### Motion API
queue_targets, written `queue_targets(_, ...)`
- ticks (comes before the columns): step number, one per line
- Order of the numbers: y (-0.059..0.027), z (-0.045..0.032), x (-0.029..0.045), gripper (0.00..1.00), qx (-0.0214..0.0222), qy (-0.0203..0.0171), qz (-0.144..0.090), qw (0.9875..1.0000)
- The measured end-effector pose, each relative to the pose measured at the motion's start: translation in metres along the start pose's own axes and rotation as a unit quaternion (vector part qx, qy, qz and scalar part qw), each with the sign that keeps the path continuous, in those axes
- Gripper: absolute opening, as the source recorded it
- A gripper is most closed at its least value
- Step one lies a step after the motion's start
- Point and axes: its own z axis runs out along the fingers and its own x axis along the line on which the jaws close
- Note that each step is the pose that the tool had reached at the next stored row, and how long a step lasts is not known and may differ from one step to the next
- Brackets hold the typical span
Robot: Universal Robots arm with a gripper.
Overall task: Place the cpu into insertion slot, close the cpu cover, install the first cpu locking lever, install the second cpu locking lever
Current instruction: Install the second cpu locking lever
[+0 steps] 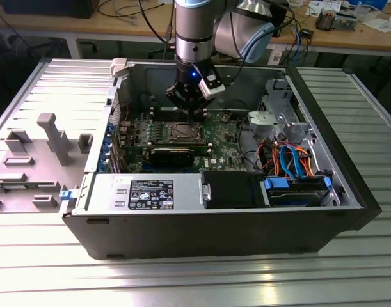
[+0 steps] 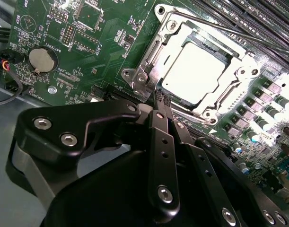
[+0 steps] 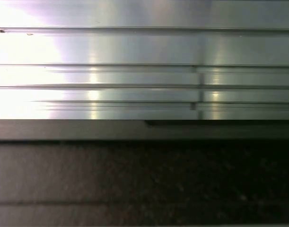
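- The cpu (image 2: 194,71) lies flat inside the insertion slot (image 1: 182,132); in the second wrist view its pale face shows through a square window.
- The cpu cover (image 2: 151,61) is down over it, and the silver frame goes round all four sides of the chip.
- A thin metal lever (image 2: 239,34) runs along one side of the cover (whether it is hooked under its catch, I cannot tell).
- The gripper (image 2: 161,98) has its two black fingers pressed together, and I see nothing between them. The tips are just beside the corner of the cover, at the edge of the socket.
- In the exterior view the gripper (image 1: 187,105) hangs from the arm just above the socket, inside the computer case (image 1: 214,236).
- The socket is part of the green circuit board (image 2: 101,47). A round coin battery (image 2: 43,59) sits on this board, well apart from the socket, and long black memory slots (image 2: 258,14) run beyond the lever.
- In the case, near its front wall, there is a grey box with a label (image 1: 150,194). Towards the exterior view's right are orange and blue cables (image 1: 291,160).
- The case lies open on a ribbed metal table (image 1: 182,281). The first wrist view looks at this same ribbed metal (image 3: 144,47) above a dark edge.
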Motion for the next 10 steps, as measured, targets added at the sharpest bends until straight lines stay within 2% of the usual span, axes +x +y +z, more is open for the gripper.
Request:
queue_targets(5, 0.0000, -0.0004, 0.0000, 0.11, 0.0006, 0.0000, 0.000, 1.0000)
queue_targets(10, -0.0002, -0.0062, -0.0001, 0.11, 0.0024, 0.0001, 0.000, 1.0000)
